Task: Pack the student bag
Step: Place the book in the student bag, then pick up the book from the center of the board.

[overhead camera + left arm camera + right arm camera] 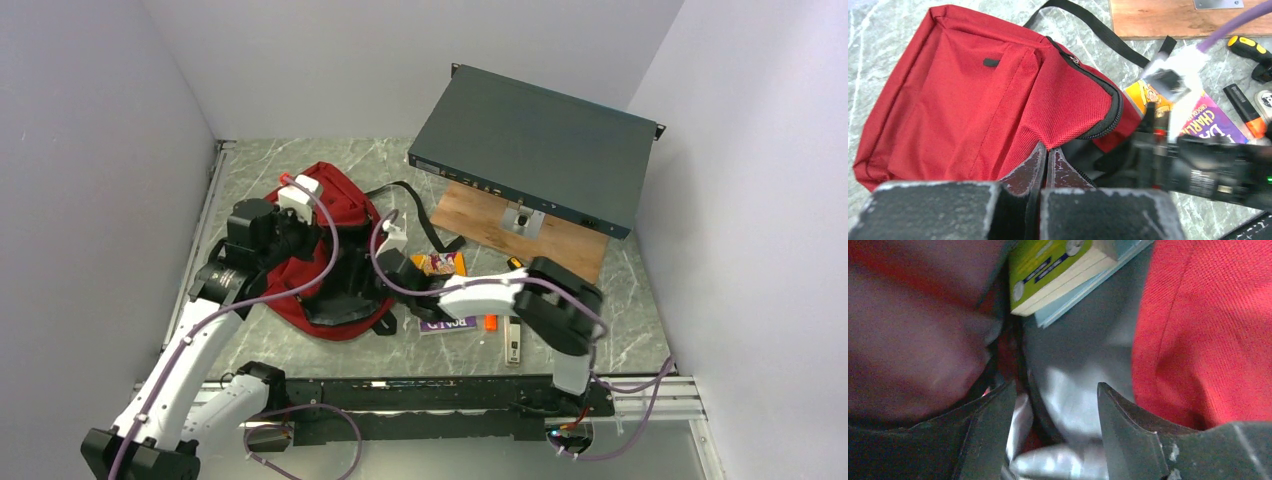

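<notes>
Student bag [320, 270]: dark red, slumped on the left half of the marbled desk [630, 330], mouth turned right and near. A black strap [420, 205] trails from its far-right side toward the wooden board [560, 240].

Left arm [185, 365] comes up from the near-left corner and over the bag. Left fingers [1064, 175] are pressed together on the red cloth at the zip edge of the bag's mouth. That is as far as the wrist view lets me judge, since the tips are partly hidden by the cloth.

Right arm [500, 290] stretches leftward, its wrist sunk in the bag's mouth. Right fingers [1128, 430] stand apart with nothing between them, and grey lining shows below. Just beyond the tips, inside the bag, a book with a yellow-green cover [1048, 265] lies on a pale blue booklet [1068, 310]. A red cloth wall stands right of them.

Loose on the desk, right of the bag:
- orange far part of a Roald Dahl book, just beside the mouth
- purple part of the same book, nearer
- orange marker [490, 322], just right of the purple part
- pale slim item [513, 340], too small to name
- yellow-handled screwdriver [515, 263], by the right arm's elbow

Far right: flat dark teal metal box [535, 145], tilted, its near edge over the wooden board, well apart from the bag.
</notes>
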{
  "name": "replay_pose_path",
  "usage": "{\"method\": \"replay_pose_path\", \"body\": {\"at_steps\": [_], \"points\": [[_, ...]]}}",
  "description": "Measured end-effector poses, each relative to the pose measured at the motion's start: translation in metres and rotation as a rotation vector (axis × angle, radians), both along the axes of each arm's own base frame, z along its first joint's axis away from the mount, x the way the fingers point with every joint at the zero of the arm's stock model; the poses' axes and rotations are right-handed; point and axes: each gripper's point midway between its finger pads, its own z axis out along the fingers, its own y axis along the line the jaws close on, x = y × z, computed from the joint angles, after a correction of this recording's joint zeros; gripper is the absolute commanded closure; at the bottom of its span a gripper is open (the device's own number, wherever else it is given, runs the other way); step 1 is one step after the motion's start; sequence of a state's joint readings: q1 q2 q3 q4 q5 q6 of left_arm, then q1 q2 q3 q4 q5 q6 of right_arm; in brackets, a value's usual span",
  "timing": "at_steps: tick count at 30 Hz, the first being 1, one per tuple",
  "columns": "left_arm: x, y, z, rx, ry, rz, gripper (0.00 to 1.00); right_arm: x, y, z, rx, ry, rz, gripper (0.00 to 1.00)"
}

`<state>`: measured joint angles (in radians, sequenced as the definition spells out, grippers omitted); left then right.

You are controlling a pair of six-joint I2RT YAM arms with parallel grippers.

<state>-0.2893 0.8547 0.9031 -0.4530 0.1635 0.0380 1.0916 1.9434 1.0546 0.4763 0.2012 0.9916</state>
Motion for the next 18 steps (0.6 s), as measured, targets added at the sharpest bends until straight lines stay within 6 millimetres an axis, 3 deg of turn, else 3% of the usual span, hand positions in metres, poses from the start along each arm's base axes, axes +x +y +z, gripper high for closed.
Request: {"method": "replay_pose_path", "body": {"at_steps": [4, 6, 9, 11, 14, 18], "points": [[0.003, -0.007, -0.013, -0.020, 0.062, -0.015, 1.00, -0.020, -0.035, 0.047, -0.098, -0.096, 0.090, 0.35], [0.003, -0.012, -0.025, -0.037, 0.119, -0.020, 1.00, -0.029, -0.054, 0.068, -0.129, -0.141, 0.121, 0.29], [-0.002, -0.020, -0.043, -0.070, 0.222, -0.032, 1.00, -0.047, -0.095, 0.083, -0.183, -0.190, 0.147, 0.20], [-0.006, -0.026, -0.049, -0.103, 0.271, -0.043, 0.96, -0.059, -0.124, 0.075, -0.234, -0.192, 0.152, 0.15], [-0.018, -0.038, -0.062, -0.182, 0.334, -0.063, 0.80, -0.074, -0.174, 0.043, -0.362, -0.165, 0.138, 0.13], [-0.046, -0.050, -0.091, -0.228, 0.433, -0.083, 0.64, -0.081, -0.215, 0.005, -0.525, -0.116, 0.115, 0.15]]}}
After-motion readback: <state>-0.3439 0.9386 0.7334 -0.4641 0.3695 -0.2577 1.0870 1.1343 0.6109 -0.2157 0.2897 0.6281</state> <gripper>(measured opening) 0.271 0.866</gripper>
